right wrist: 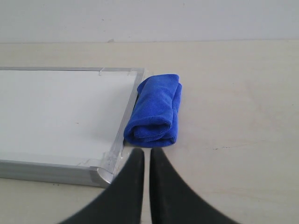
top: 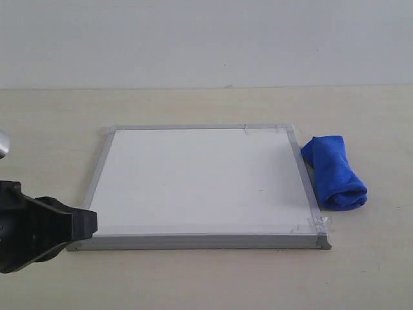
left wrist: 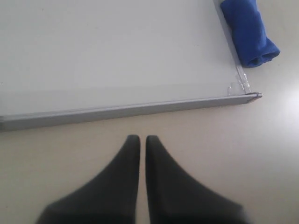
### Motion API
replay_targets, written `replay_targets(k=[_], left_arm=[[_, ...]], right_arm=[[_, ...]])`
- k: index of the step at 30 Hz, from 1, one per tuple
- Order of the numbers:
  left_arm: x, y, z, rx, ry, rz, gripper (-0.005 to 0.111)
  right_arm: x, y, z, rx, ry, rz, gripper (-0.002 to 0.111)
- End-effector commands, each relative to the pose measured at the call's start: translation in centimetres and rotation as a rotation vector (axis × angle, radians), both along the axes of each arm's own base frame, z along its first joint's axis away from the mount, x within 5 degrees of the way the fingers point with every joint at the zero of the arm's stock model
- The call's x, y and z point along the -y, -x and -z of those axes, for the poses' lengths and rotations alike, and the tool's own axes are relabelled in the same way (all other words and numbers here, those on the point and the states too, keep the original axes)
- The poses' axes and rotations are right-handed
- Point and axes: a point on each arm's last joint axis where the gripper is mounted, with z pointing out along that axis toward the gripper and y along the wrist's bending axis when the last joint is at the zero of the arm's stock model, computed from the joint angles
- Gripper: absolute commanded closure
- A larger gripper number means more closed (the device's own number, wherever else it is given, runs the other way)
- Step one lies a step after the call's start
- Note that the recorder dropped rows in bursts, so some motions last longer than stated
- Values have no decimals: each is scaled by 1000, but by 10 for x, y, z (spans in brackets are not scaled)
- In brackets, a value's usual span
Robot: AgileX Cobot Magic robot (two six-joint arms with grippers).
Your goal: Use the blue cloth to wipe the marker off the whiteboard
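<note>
The whiteboard point(top: 193, 184) looks clean and the blue cloth point(right wrist: 156, 111) lies beside its frame; both the left gripper point(left wrist: 142, 140) and the right gripper point(right wrist: 146, 154) sit closed and empty. Seemingly nothing is started or all is finished; the next move is the left arm drawing back out of view.

Whiteboard point(top: 193, 177): smooth matt white face, brushed silver metal frame. Blue cloth point(top: 333, 171): soft fuzzy microfibre.

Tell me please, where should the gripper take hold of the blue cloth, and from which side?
Probably from above, across the middle of the blue cloth. It lies as a thick folded roll along the whiteboard frame, so one finger must enter the narrow space beside that frame.
</note>
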Motion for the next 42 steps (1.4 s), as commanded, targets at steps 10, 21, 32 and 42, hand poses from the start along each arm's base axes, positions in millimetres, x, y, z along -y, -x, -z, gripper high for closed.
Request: replay_targets(k=[10, 21, 32, 42], left_arm=[[-25, 21, -46, 355, -3, 84, 102], [-65, 30, -70, 566, 38, -125, 102], [-100, 53, -59, 802, 168, -425, 102], [-110, 80, -33, 952, 223, -564, 102]], right_arm=[[0, 0, -2, 17, 7, 0, 107], [0, 0, -2, 17, 7, 0, 107], [0, 0, -1, 15, 7, 0, 107], [0, 0, -1, 15, 7, 0, 107]])
